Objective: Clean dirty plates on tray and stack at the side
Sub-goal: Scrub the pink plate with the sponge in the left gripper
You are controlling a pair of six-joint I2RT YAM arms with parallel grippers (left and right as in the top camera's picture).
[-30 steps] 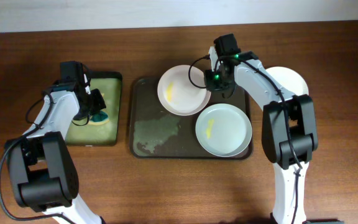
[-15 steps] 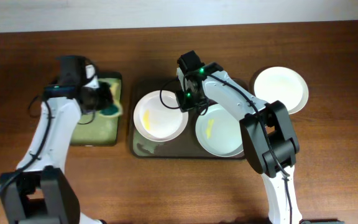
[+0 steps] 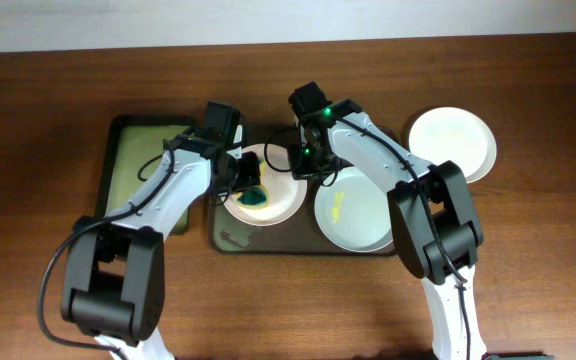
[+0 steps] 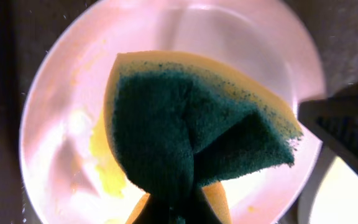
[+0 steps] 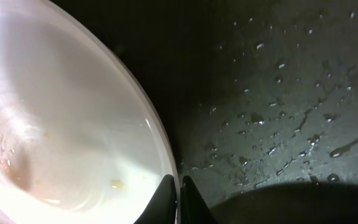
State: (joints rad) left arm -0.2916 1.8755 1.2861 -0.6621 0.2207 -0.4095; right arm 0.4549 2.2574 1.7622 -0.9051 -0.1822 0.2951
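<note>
A white plate [image 3: 280, 197] with a yellow smear lies on the left half of the dark brown tray [image 3: 298, 243]. My left gripper [image 3: 249, 187] is shut on a green and yellow sponge [image 3: 254, 196], which presses on this plate [image 4: 185, 37]; the sponge [image 4: 191, 124] covers its middle. My right gripper [image 3: 305, 168] is shut on the same plate's right rim [image 5: 73, 124], fingers [image 5: 179, 190] pinching it. A second plate [image 3: 368, 220] with a yellow smear lies on the tray's right half. A third white plate [image 3: 453, 140] sits on the table to the right.
A narrow black tray [image 3: 138, 160] with a yellow-green inside stands left of the brown tray. The brown tray's floor [image 5: 291, 93] is wet with droplets. The wooden table [image 3: 288, 310] extends in front.
My left gripper carried the sponge from the black tray onto the plate. My right gripper pulled that plate from the tray's back to its left half and still holds its rim.
</note>
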